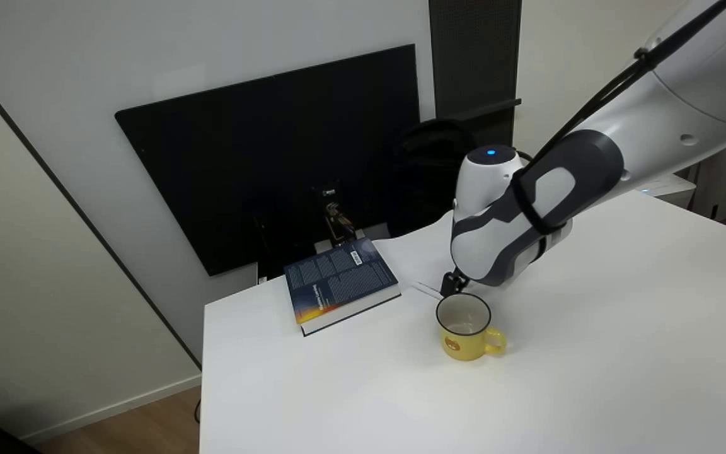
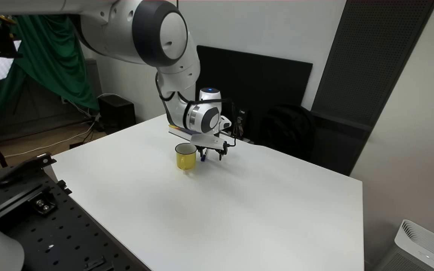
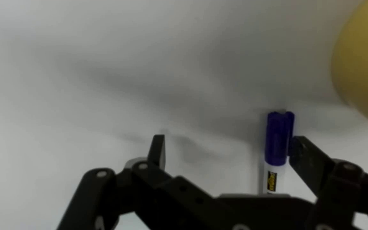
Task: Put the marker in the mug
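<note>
The yellow mug (image 1: 457, 347) stands upright on the white table; it also shows in an exterior view (image 2: 185, 161) and at the right edge of the wrist view (image 3: 367, 60). The marker (image 3: 275, 143) is white with a blue cap and appears to lie on the table beside the mug. It shows partly in both exterior views (image 1: 427, 290) (image 2: 203, 156). My gripper (image 3: 228, 139) is open, low over the table. The marker is between its fingers, close to or touching the right finger in the wrist view, well apart from the left one. The marker's rear end is hidden under the gripper there.
A thick dark blue book (image 1: 344, 280) lies on the table (image 1: 338, 391) near its far edge, beside the gripper. The mug stands very near the gripper's finger. A black monitor (image 1: 275, 151) is behind the table. A black perforated plate (image 2: 62, 226) is at the robot's base.
</note>
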`<state>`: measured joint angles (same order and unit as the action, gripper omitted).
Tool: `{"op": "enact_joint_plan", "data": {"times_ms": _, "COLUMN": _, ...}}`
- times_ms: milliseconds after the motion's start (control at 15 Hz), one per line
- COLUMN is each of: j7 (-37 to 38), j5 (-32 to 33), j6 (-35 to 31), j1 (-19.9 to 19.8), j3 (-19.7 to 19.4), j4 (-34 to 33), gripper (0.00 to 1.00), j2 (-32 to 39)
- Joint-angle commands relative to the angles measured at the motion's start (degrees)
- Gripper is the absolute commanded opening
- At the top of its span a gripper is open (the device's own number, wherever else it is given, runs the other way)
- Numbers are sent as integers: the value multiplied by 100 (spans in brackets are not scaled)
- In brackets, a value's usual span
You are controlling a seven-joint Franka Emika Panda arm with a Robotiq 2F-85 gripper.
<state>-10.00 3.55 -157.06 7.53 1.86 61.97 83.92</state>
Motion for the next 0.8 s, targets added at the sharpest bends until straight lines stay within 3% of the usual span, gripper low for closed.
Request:
{"op": "enact_joint_plan", "data": {"times_ms": 0, "j7": 150, "j5": 127, "j6": -160, "j1": 111, "j3": -50, "j4": 29, "gripper": 100, "j2": 0}}
{"op": "enact_joint_plan", "data": {"times_ms": 600, "j7": 157, "j5": 189, "j6": -559, "j1": 217, "j3": -104, "j4": 379, "gripper": 100, "j2": 2}}
{"op": "enact_joint_plan", "data": {"times_ms": 733, "j7": 156, "j5": 187, "j6": -541, "j1": 191, "j3": -106, "j4": 429, "gripper": 74, "j2": 2}}
